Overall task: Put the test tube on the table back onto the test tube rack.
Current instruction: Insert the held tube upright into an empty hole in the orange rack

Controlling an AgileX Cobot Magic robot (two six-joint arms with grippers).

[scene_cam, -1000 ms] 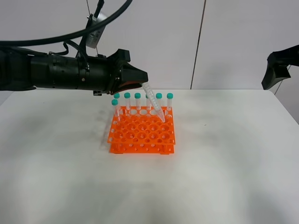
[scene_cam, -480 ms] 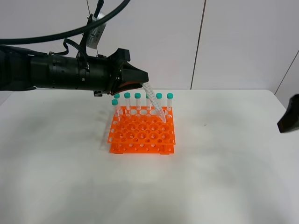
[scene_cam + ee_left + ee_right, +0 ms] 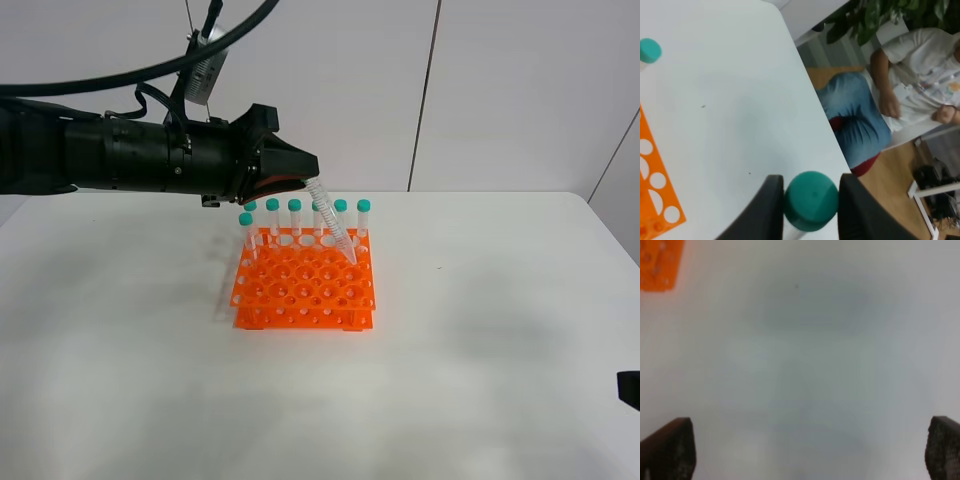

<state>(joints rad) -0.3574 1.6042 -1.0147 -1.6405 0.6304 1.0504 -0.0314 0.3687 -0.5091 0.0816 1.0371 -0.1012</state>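
My left gripper [image 3: 305, 181] is shut on the test tube [image 3: 332, 225], holding it by its teal cap [image 3: 811, 200]. The tube slants down to the right, its pointed tip at a hole near the back right of the orange test tube rack [image 3: 304, 280]. The rack stands on the white table [image 3: 480, 330] with several teal-capped tubes upright along its back row. In the left wrist view the cap sits between the two dark fingers [image 3: 767, 207], with a rack corner [image 3: 655, 190] beside them. My right gripper [image 3: 810, 450] is open, its fingertips [image 3: 670, 447] wide apart above bare table.
One rack corner [image 3: 660, 262] shows in the right wrist view. The right arm [image 3: 630, 388] only shows as a dark bit at the right edge of the exterior view. A seated person [image 3: 900, 95] is beyond the table's right edge.
The right arm has dropped down along the right edge, almost out of the exterior view. The left gripper and the tube have barely moved.
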